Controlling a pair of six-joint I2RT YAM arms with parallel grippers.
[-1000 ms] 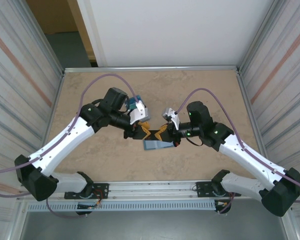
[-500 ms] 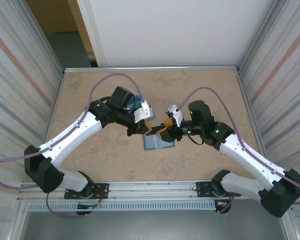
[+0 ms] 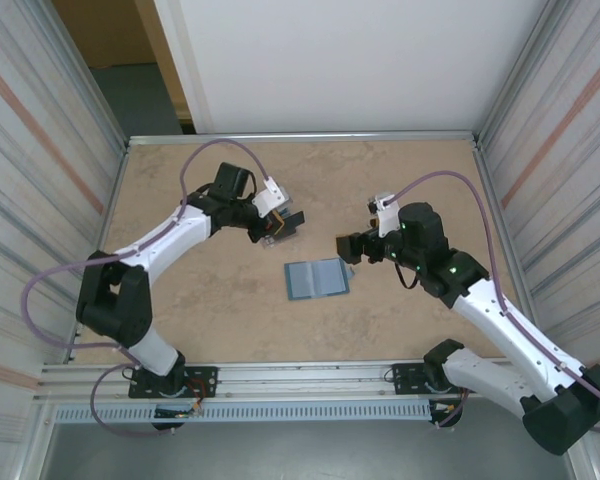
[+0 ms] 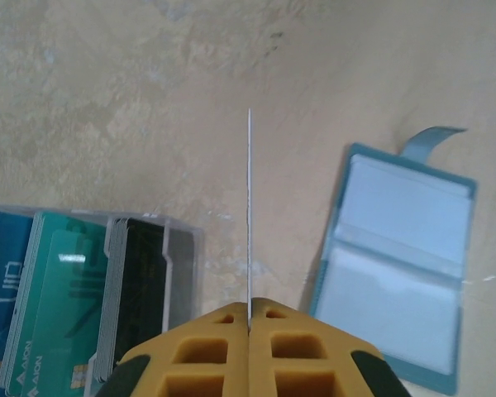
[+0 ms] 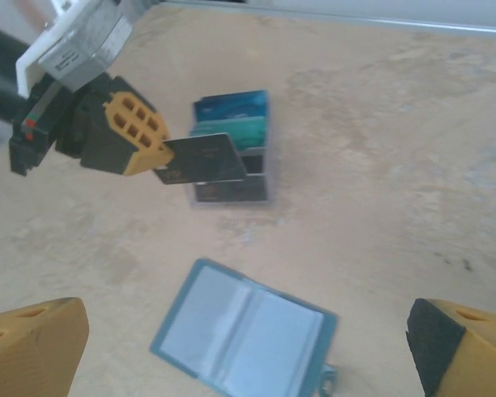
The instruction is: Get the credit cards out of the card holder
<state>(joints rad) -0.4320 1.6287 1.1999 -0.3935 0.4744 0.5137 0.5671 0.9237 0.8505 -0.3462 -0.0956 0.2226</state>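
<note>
Teal-blue, opened flat on the beige table, pocket panels up: card holder, just ahead of the right gripper, untouched. Spread wide, that gripper, pinching nothing. Farther off, pressed together on a dark card held edgewise in the air: left gripper. Below and beside its fingertips, a clear rack of blue and teal credit cards.

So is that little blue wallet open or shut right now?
Open: the card holder lies spread flat, both pale pocket panels facing up. Whether cards remain inside, I cannot tell.
</note>
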